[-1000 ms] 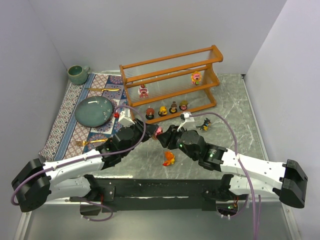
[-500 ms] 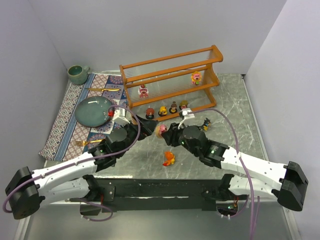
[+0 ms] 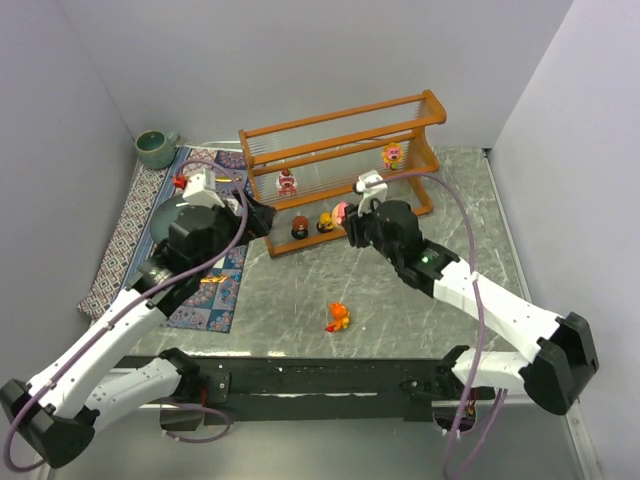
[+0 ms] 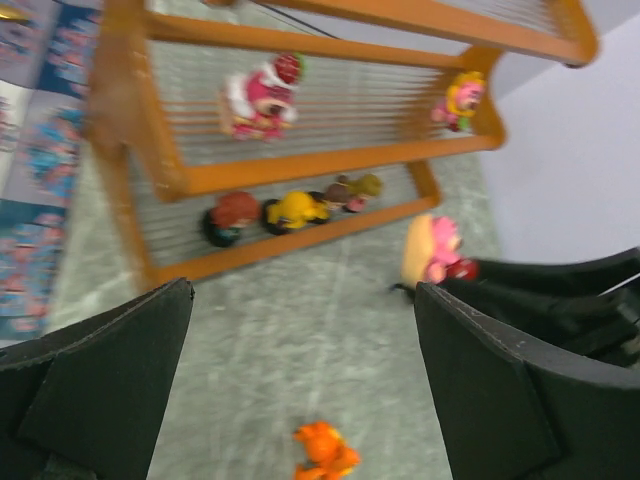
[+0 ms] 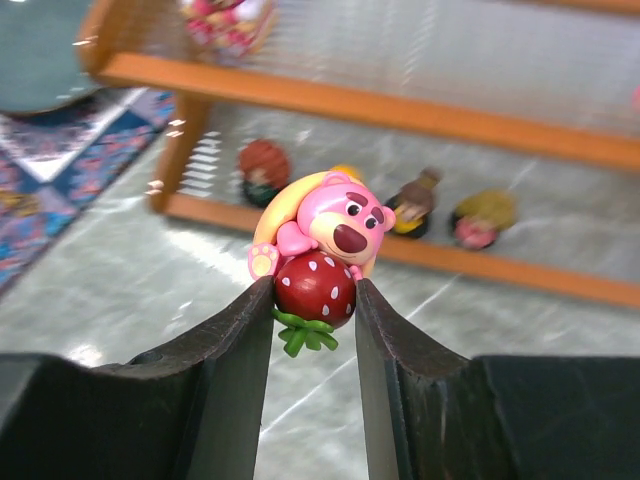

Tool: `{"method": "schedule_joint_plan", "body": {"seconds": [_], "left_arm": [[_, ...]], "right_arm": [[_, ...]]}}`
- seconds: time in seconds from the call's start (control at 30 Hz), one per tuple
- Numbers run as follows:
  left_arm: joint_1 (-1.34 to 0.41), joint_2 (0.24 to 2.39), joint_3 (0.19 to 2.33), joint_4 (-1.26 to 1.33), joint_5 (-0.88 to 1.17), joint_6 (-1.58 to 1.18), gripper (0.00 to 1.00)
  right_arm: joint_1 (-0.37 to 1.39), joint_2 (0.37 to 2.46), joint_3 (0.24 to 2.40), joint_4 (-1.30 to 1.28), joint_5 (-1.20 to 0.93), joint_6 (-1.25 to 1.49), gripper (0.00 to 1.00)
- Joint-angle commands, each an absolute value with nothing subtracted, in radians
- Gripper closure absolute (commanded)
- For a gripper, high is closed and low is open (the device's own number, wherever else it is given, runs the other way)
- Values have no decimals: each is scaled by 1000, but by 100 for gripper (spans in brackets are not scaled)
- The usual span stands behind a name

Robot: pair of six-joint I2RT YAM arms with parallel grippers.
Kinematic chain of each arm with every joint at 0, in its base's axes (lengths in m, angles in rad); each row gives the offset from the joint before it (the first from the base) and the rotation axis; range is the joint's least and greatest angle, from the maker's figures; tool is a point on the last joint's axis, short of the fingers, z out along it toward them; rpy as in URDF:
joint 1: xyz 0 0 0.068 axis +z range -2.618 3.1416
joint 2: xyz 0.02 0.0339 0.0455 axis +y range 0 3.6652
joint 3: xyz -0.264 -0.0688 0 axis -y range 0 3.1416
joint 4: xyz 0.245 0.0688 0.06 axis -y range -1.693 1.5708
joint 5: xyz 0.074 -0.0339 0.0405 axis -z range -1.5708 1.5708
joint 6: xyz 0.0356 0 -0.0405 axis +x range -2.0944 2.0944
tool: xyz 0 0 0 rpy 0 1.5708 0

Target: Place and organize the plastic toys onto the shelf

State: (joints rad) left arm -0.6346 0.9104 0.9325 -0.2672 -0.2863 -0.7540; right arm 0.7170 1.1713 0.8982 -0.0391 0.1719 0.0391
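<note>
My right gripper (image 5: pixel 315 292) is shut on a pink bear toy (image 5: pixel 325 230), pinching its red strawberry base, and holds it in the air just in front of the shelf (image 3: pixel 340 135). From above, that gripper (image 3: pixel 348 221) and bear (image 3: pixel 339 211) sit by the shelf's bottom tier. On that tier stand a red-brown toy (image 3: pixel 299 228) and a yellow one (image 3: pixel 325 222); the middle tier carries a pink toy (image 3: pixel 287 182) and a pink-yellow one (image 3: pixel 393 154). An orange toy (image 3: pixel 338 317) lies on the table. My left gripper (image 4: pixel 303 295) is wide open, holds nothing, and hangs left of the shelf (image 4: pixel 300 165).
A patterned mat (image 3: pixel 140 215) at the left carries a teal plate (image 3: pixel 168 212), partly under my left arm, with a green cup (image 3: pixel 157 148) behind it. White walls close in the left, back and right sides.
The left gripper let go of the pink bear, opened wide and drew back left over the mat. The right gripper kept the bear and carried it up to the shelf's bottom tier.
</note>
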Motion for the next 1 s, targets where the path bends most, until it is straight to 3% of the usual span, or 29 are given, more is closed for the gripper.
{"method": "schedule_joint_plan", "body": {"seconds": [0.0,0.33,0.5,0.8,0.97], "left_arm": [[-555,882,1012,-439,-206,-596,3],[-338,798,881,-307,-191,-515,3],[-337,747,858,-321,-349,-480,3],[-331,703,839,-301,-396,-471,3],[-328,712,836,-298,-388,-469,3]], "right_arm": [[670,1259,1034,-23,132,-133,100],[607,1517,1313,-57,133,-333,100],[603,1630,1413,-91,152,-406,100],[603,1726,1512,-129,204,-466,100],[601,1735,1517,-127,230,-495,95]]}}
